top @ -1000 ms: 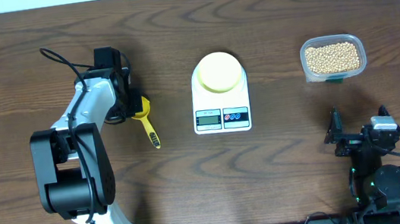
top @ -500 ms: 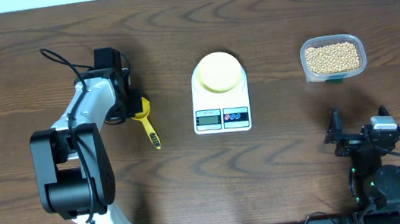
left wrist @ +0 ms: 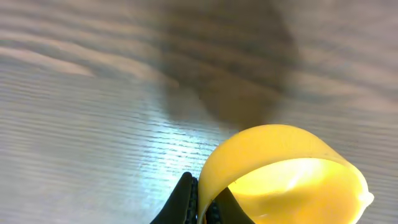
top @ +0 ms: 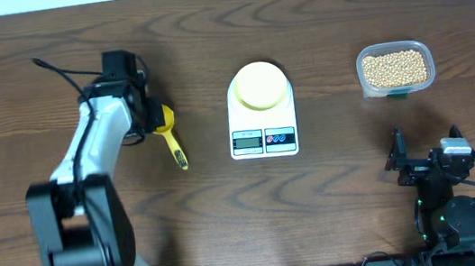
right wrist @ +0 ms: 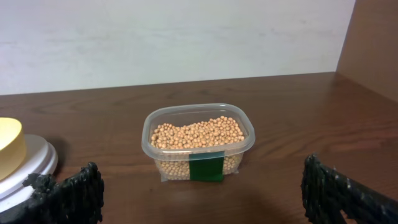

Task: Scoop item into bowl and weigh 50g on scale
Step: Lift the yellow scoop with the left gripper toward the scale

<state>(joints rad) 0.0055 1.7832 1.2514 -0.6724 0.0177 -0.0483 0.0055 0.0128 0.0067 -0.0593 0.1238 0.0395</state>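
The beans (top: 395, 66) fill a clear tub at the back right, and in the right wrist view these beans (right wrist: 198, 132) lie straight ahead. A pale-yellow bowl (top: 260, 85) sits on the white scale (top: 264, 139) at the table's middle; the bowl (right wrist: 9, 146) and scale (right wrist: 36, 163) show at that view's left edge. My left gripper (top: 150, 118) is shut on the rim of a bright yellow scoop (top: 170, 134). Its black fingertips pinch the scoop (left wrist: 292, 177) wall, seen close up in the left wrist view. My right gripper (top: 426, 153) stands open near the front right, right gripper (right wrist: 202, 193) empty.
The clear plastic tub (right wrist: 163, 118) carries a green label (right wrist: 206, 167). A pale wall runs along the table's far edge. Bare wood lies between scoop, scale and tub.
My left arm has risen and lifted the scoop slightly, its handle swinging along. The right arm, scale, bowl and tub have not moved.
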